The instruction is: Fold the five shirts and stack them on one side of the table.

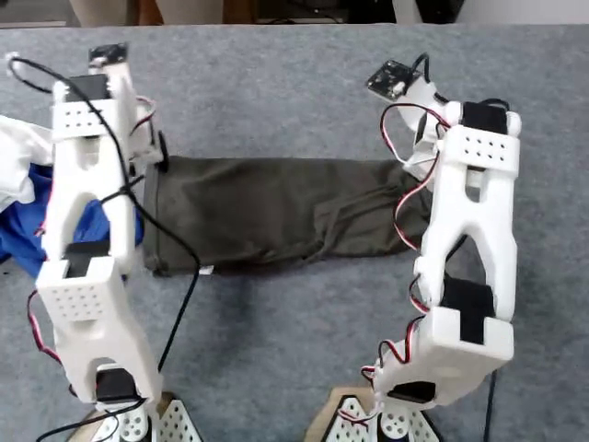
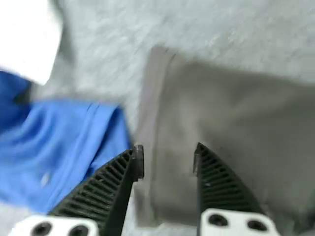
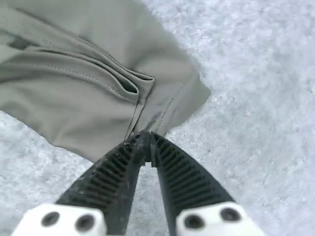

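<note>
An olive shirt lies folded into a long band across the middle of the grey table. My left gripper hangs open just above the shirt's left end, its jaws straddling the strip beside the folded edge. At the other end, my right gripper is shut, its tips right at the hem of the olive shirt near a corner. I see no cloth between its fingers. A blue shirt and a white shirt lie bunched at the table's left edge, partly under the left arm.
The blue shirt lies right beside the olive shirt's left edge, with the white shirt beyond it. Bare grey table stretches behind and in front of the olive shirt. Both arm bases stand at the near edge.
</note>
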Controlling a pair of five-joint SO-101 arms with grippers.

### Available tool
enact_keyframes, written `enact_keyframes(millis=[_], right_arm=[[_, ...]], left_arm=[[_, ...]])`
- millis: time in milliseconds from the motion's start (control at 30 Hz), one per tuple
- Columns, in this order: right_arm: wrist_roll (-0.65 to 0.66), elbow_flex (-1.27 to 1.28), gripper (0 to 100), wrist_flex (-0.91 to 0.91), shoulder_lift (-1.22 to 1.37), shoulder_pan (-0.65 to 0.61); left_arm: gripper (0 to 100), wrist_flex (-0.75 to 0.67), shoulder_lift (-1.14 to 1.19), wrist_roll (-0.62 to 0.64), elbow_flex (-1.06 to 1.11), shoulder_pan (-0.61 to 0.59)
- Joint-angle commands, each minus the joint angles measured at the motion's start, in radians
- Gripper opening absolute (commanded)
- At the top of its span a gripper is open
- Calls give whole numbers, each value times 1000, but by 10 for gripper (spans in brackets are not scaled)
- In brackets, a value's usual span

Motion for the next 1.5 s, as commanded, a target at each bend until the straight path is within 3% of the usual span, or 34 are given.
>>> enact_keyframes(millis=[0,200,633,867,1467], right_arm=[[-31,-38,5,-3,-67,12],[-57,64,5,-107,-67,-31],[-57,130,5,-195,-67,-88],[-57,133,5,-195,-67,-94],[-57,133,5,-195,-70,-91]], left_arm=[[193,54,-56,-57,-12,-54],[189,41,-58,-95,127,-28],[194,-147,-56,-120,281,44],[193,-324,1,-121,353,-25],[188,-233,211,-101,227,15]])
